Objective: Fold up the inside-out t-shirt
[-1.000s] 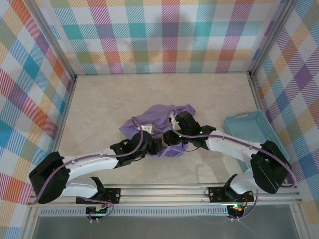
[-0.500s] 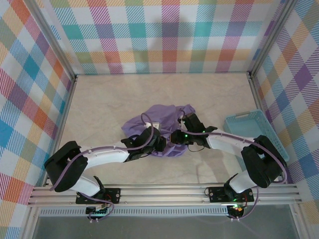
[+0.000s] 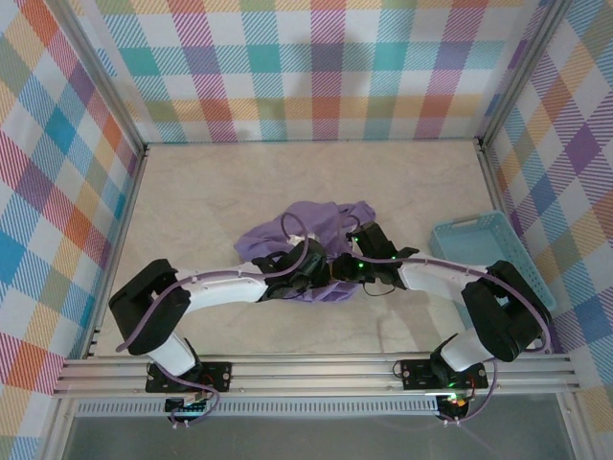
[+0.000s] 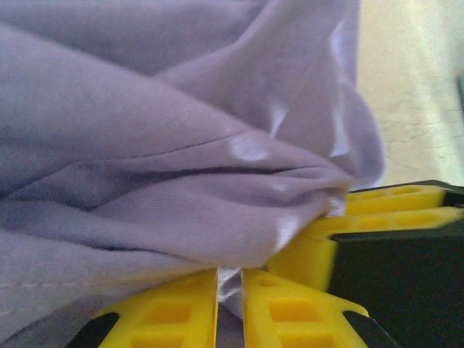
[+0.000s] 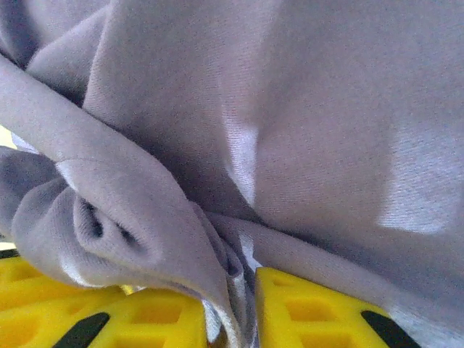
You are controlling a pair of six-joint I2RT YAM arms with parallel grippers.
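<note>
Progress: early | t-shirt [image 3: 311, 225]: crumpled heap at mid-table [image 3: 211, 192], no fold visible | left gripper [image 4: 229, 290]: pinching a cloth ridge | right gripper [image 5: 233, 308]: clamped on cloth, just beside | remaining, by judgement: spread flat, then fold.

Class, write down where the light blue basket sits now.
In the top view, the basket sits at the right edge of the table, right of the crumpled t-shirt.

A light blue plastic basket [image 3: 465, 223] sat at the right side of the pale bench [image 3: 220, 192], near the plaid wall [image 3: 316, 67].
</note>
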